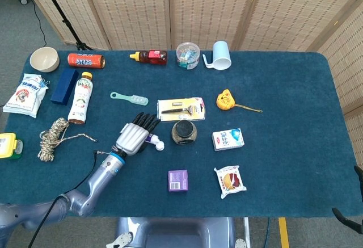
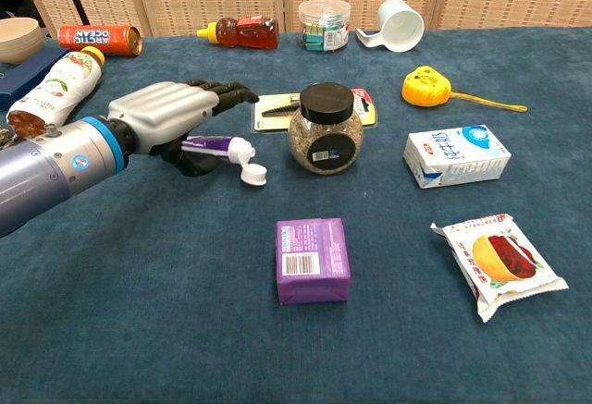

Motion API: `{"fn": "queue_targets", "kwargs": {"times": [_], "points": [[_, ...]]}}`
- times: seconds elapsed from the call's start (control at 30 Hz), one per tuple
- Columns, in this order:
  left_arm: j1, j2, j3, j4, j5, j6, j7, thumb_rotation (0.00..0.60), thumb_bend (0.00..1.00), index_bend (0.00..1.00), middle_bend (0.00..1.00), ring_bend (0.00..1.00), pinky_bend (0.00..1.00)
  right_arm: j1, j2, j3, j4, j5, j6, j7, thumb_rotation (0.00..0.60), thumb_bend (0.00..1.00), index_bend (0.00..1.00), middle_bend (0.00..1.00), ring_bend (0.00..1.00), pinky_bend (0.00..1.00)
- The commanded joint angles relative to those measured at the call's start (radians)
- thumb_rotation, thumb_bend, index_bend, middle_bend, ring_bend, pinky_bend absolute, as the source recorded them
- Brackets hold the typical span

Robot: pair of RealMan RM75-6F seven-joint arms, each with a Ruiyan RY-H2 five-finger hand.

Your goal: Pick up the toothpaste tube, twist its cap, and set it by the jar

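Observation:
The toothpaste tube (image 2: 218,146) is white and purple and lies almost level on the cloth. Its white flip cap (image 2: 252,176) hangs open at the right end. My left hand (image 2: 162,113) grips the tube, fingers over its top and thumb beneath. The glass jar (image 2: 324,129) with a black lid stands upright a short way to the right of the cap, not touching it. From the head view, the left hand (image 1: 131,137) and tube (image 1: 152,141) sit just left of the jar (image 1: 184,131). Only the fingertips of my right hand (image 1: 347,217) show, apart and holding nothing, at the bottom right corner off the table.
A purple box (image 2: 313,259) lies in front of the jar, and a razor pack (image 2: 277,106) lies behind it. A milk carton (image 2: 456,155) and a snack packet (image 2: 498,263) lie to the right. A comb (image 1: 129,97), a bottle (image 1: 80,97) and a rope coil (image 1: 51,137) are to the left.

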Motion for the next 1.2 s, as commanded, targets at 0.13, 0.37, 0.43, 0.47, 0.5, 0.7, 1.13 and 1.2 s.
{"fn": "queue_targets", "kwargs": {"times": [0.13,0.37,0.43,0.47,0.5,0.7,1.13,1.2], "points": [[-0.023,-0.006,-0.042,0.022,-0.027,0.001,0.011,0.600,0.42,0.00,0.02,0.05,0.00,-0.003,-0.001,0.001,0.001,0.004,0.001,0.001,0.600,0.12,0.00,0.00,0.00,0.00],[-0.031,0.003,-0.059,0.029,-0.064,-0.020,0.019,0.600,0.42,0.00,0.02,0.05,0.00,-0.007,-0.002,0.001,0.006,0.007,0.003,0.007,0.600,0.12,0.00,0.00,0.00,0.00],[-0.031,0.015,-0.057,0.017,-0.068,-0.028,0.012,0.600,0.42,0.00,0.02,0.05,0.00,-0.006,-0.002,0.001,0.007,0.009,0.000,0.008,0.600,0.12,0.00,0.00,0.00,0.00],[-0.031,0.025,-0.056,0.006,-0.071,-0.038,0.006,0.600,0.42,0.00,0.02,0.05,0.00,-0.005,-0.002,0.001,0.008,0.009,-0.001,0.008,0.600,0.12,0.00,0.00,0.00,0.00],[-0.032,0.034,-0.054,-0.003,-0.075,-0.049,0.000,0.600,0.42,0.00,0.02,0.05,0.00,-0.004,-0.003,0.002,0.008,0.009,-0.003,0.009,0.600,0.12,0.00,0.00,0.00,0.00],[-0.050,0.067,-0.051,-0.019,-0.091,-0.092,0.014,0.600,0.41,0.14,0.10,0.09,0.00,-0.001,-0.003,0.003,0.007,0.010,-0.008,0.007,0.600,0.12,0.00,0.00,0.00,0.00],[-0.118,0.069,-0.060,0.006,-0.103,-0.138,0.070,0.600,0.41,0.31,0.23,0.20,0.08,-0.011,0.002,0.002,0.005,0.011,0.002,0.009,0.600,0.12,0.00,0.00,0.00,0.00],[-0.124,0.061,-0.060,0.018,-0.112,-0.145,0.074,0.600,0.41,0.31,0.23,0.20,0.08,-0.012,0.003,0.002,0.005,0.012,0.003,0.010,0.600,0.12,0.00,0.00,0.00,0.00]]}}
